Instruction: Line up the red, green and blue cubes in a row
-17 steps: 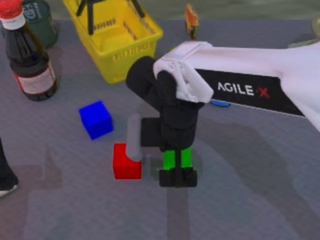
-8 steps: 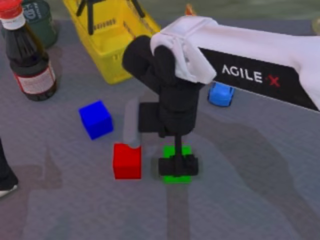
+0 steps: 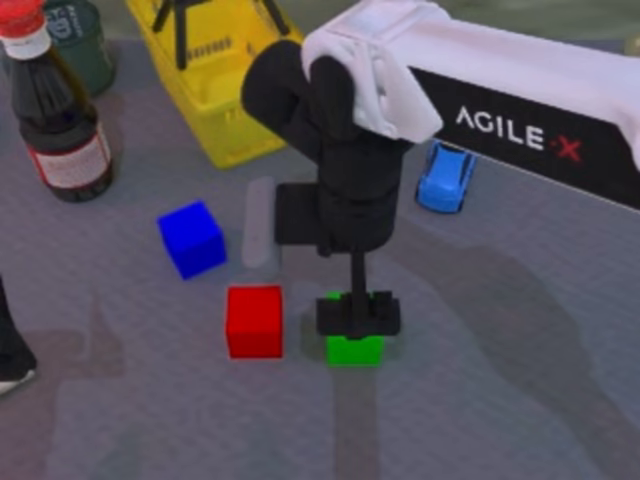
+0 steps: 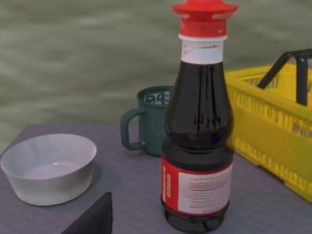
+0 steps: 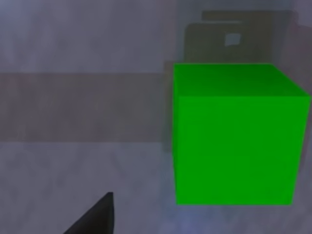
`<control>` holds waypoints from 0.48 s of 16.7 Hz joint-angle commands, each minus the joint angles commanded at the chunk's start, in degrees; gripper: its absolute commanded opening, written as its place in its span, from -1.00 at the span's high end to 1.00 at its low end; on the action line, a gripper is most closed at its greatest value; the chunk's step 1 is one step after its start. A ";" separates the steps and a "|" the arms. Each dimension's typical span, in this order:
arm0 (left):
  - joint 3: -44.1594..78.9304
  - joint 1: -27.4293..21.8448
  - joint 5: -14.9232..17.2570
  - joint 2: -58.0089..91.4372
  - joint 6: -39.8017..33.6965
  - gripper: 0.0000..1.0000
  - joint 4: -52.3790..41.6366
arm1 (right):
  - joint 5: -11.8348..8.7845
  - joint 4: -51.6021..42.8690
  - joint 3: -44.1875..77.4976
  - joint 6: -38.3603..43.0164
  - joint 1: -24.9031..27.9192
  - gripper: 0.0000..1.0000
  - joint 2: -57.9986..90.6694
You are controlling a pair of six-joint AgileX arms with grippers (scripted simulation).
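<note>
Your right pincer (image 3: 358, 314) hangs directly over the green cube (image 3: 354, 348); I can't tell its spread. Green sits on the bench just right of the red cube (image 3: 254, 320). The blue cube (image 3: 191, 238) lies up-left of red, out of line; careless sweeps could knock red.

Red cube (image 3: 254, 320): bright red
Green cube (image 3: 354, 349): bright green
Blue cube (image 3: 192, 238): deep blue
Toy car (image 3: 446, 178): light blue
Basket (image 3: 235, 130): yellow
Bottle (image 3: 52, 115): dark, red-capped
Desk (image 3: 500, 380): grey-purple
Mug (image 4: 148, 119): dark green
Bowl (image 4: 48, 168): white
</note>
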 joint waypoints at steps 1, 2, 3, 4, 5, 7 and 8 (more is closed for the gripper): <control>0.52 -0.14 0.03 0.53 0.24 -1.00 -0.39 | -0.06 0.41 -0.44 0.14 -0.22 -1.00 -0.57; 1.65 -0.42 0.08 1.66 0.74 -1.00 -1.21 | -0.17 1.27 -1.36 0.48 -0.70 -1.00 -1.74; 3.25 -0.79 0.13 3.27 1.43 -1.00 -2.34 | -0.32 2.55 -2.77 1.01 -1.45 -1.00 -3.51; 5.55 -1.28 0.17 5.58 2.38 -1.00 -3.91 | -0.51 4.22 -4.65 1.75 -2.46 -1.00 -5.89; 8.44 -1.84 0.19 8.50 3.53 -1.00 -5.82 | -0.74 6.23 -6.95 2.69 -3.70 -1.00 -8.88; 15.54 -3.11 0.18 15.85 6.25 -1.00 -10.37 | -1.26 11.16 -12.85 5.16 -6.86 -1.00 -16.64; 19.81 -3.85 0.15 20.54 7.87 -1.00 -13.11 | -1.55 14.00 -16.47 6.69 -8.72 -1.00 -21.39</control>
